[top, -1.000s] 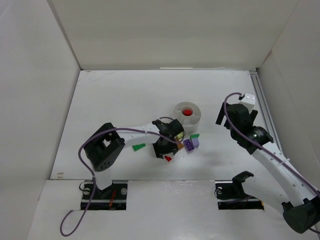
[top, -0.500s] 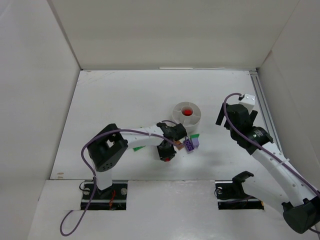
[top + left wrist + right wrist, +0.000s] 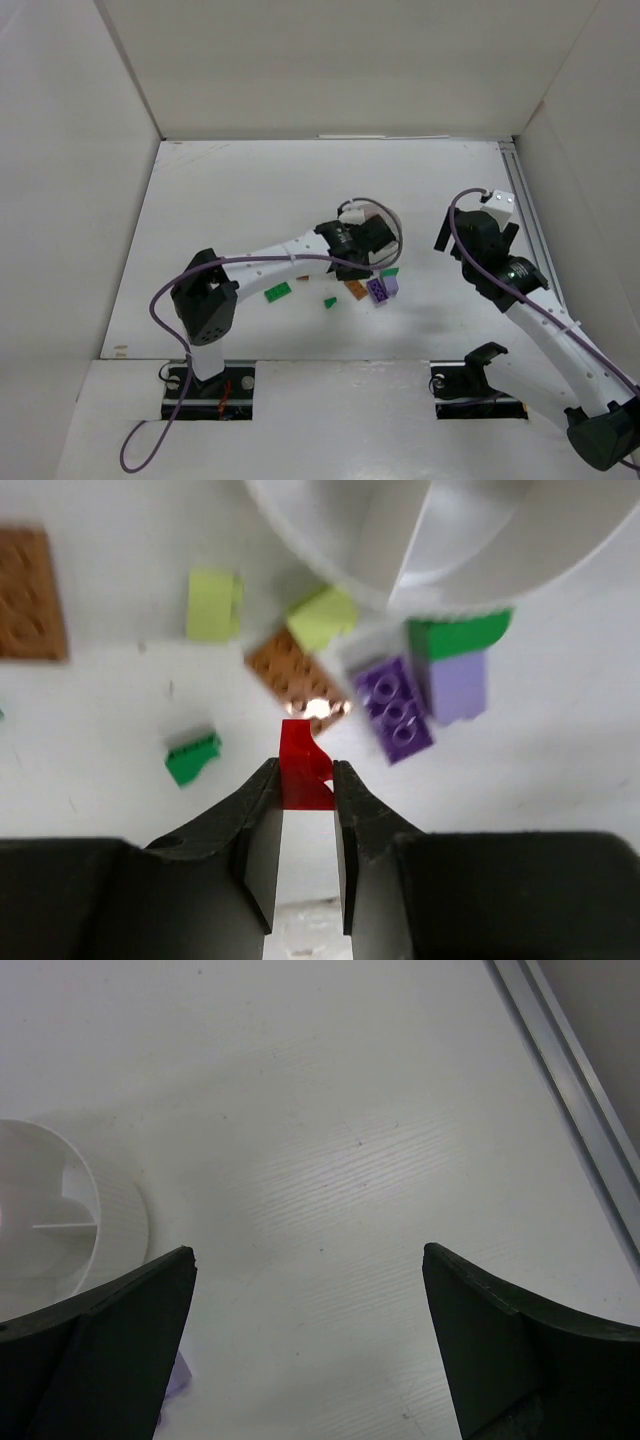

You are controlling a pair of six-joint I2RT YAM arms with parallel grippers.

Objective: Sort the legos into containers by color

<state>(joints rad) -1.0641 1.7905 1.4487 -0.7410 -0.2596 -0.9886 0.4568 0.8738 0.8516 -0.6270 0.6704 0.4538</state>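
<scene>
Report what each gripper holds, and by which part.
The left gripper pinches a red lego by its two opposite sides, its far end sticking out past the fingers. The right gripper is open and holds nothing.

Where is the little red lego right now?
In the left wrist view, the red lego is pinched in the left gripper, low in the middle, left of the purple brick and below the white tub.

Colour rundown, lol: tiny red plastic brick (image 3: 300, 748) against my black left gripper (image 3: 305, 780). Nearby there's a deep purple studded brick (image 3: 395, 708), a pale lilac block (image 3: 458, 687), a bright green wedge (image 3: 193, 758), a yellow-green chunk (image 3: 213, 604) and an orange-brown studded plate (image 3: 25, 595). Round plastic tub (image 3: 560, 550) is plain white, same as the table (image 3: 100, 740).
</scene>
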